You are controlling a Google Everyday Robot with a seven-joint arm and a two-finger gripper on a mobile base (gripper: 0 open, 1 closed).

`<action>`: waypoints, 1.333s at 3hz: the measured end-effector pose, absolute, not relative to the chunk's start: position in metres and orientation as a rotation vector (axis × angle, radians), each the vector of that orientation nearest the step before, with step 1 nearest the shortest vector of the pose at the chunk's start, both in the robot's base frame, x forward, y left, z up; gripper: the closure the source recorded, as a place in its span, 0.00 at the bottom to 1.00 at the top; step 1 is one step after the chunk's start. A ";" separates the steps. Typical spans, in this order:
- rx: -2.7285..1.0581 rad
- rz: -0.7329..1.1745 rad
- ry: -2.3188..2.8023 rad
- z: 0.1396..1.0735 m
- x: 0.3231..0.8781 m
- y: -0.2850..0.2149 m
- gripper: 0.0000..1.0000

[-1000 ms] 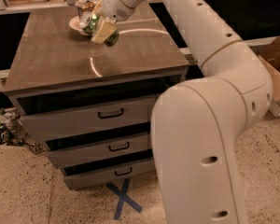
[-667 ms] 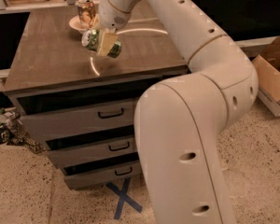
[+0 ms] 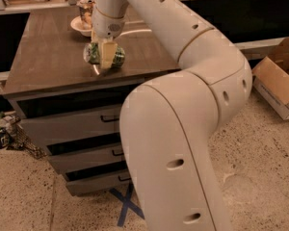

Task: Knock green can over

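Cabinet top (image 3: 48, 57), near its front edge: my gripper (image 3: 105, 60) is starting to let go of the green can (image 3: 118, 56), which lies crosswise between the jaws, long axis left-right.

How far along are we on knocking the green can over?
Done: the green can already lies sideways, low over the cabinet top near its front edge. In hand: the gripper is starting to let go of it, one finger crossing its front. Left: I cannot tell whether the can rests on the wood; letting go and backing off should leave it toppled.
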State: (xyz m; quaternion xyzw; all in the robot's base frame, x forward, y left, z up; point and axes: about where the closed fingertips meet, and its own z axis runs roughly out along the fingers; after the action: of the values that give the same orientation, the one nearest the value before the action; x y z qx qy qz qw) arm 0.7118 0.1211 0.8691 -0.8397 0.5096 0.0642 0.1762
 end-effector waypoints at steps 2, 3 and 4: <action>-2.406 0.188 1.493 0.857 0.706 0.123 0.39; -2.381 0.212 1.512 0.856 0.705 0.125 0.16; -2.334 0.214 1.542 0.858 0.705 0.125 0.00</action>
State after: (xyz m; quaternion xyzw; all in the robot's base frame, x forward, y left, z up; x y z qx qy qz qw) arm 0.7046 0.1246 0.8584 -0.8202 0.5420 0.0750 0.1670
